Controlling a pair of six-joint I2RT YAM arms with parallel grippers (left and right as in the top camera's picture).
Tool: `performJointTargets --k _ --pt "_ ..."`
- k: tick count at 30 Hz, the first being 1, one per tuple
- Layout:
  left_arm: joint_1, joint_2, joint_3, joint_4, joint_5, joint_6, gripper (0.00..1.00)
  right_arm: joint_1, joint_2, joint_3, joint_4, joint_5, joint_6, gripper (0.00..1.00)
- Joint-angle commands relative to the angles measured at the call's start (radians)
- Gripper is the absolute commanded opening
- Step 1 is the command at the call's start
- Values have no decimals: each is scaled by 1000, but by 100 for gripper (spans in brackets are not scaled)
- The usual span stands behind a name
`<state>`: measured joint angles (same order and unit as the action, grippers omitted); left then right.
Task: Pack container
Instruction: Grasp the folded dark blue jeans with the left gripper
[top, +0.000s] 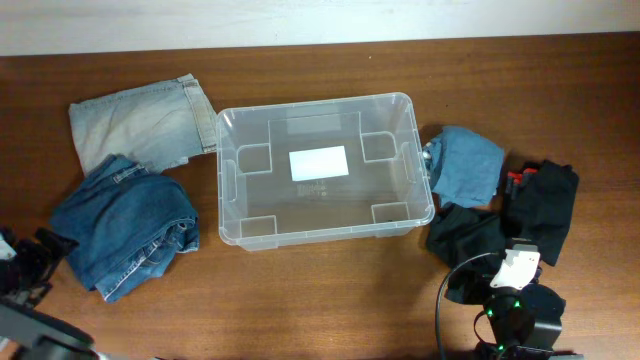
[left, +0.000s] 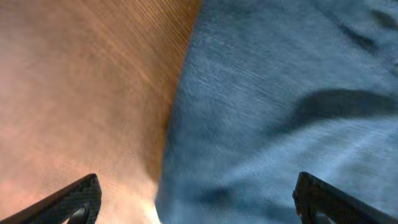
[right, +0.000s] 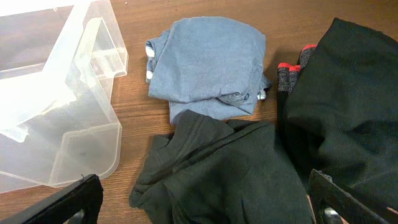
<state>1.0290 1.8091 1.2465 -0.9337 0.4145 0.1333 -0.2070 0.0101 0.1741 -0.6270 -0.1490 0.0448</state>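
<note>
The clear plastic container (top: 322, 170) stands in the middle of the table with a white label on its base and nothing inside; its corner shows in the right wrist view (right: 62, 99). My left gripper (left: 199, 199) is open just above the edge of the dark blue jeans (top: 125, 225), which also fill the right side of the left wrist view (left: 280, 112). My right gripper (right: 205, 202) is open above a dark green garment (right: 224, 168), which lies at the lower right in the overhead view (top: 465, 235).
Light blue jeans (top: 140, 120) lie at the back left. A folded grey-blue shirt (top: 468, 165) lies right of the container. A black garment with a red-trimmed piece (top: 545, 205) lies at the far right. The wooden table (top: 320, 300) runs to a pale back wall.
</note>
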Motion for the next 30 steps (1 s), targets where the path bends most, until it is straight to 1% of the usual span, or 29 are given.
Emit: performJointTargets --k 1,6,9,11,12,14,15,16,18,19,20,22,24,26,28,30 --pt "1 101 5 41 204 157 99 -2 -6 -1 2 -5 -4 98" --pt "-2 195 5 99 228 174 99 -2 -6 -1 2 -5 -4 99" --pt "-17 246 5 120 271 180 99 -2 -6 -1 2 -5 -4 98" --pt "-34 278 5 122 291 205 96 -2 -6 -1 2 -5 -4 98" --pt "-41 290 5 123 305 206 91 -2 -6 -1 2 -5 -4 98" --pt "-58 309 4 125 344 224 67 -2 -6 -1 2 -5 -4 99" --pt "-68 316 4 122 358 241 57 -2 -6 -1 2 -5 -4 99" --pt "-80 319 4 117 360 244 53 -2 -6 -1 2 -5 -4 98" --pt "-103 319 3 105 360 244 49 -2 -6 -1 2 -5 -4 99" --pt "-111 319 3 96 360 244 44 -2 -6 -1 2 -5 -4 98" --pt "-118 319 3 80 360 244 28 -2 -6 -1 2 -5 -4 98" --pt "-119 318 6 46 391 243 10 -2 -6 -1 2 -5 -4 98" --pt "-111 316 20 5 435 243 1 -2 -6 -1 2 -5 -4 99" --pt "-98 305 68 -79 478 243 1 -2 -6 -1 2 -5 -4 99" --pt "-89 276 135 -165 468 243 1 -2 -6 -1 2 -5 -4 98" --pt "-87 203 219 -248 469 243 1 -2 -6 -1 2 -5 -4 98"
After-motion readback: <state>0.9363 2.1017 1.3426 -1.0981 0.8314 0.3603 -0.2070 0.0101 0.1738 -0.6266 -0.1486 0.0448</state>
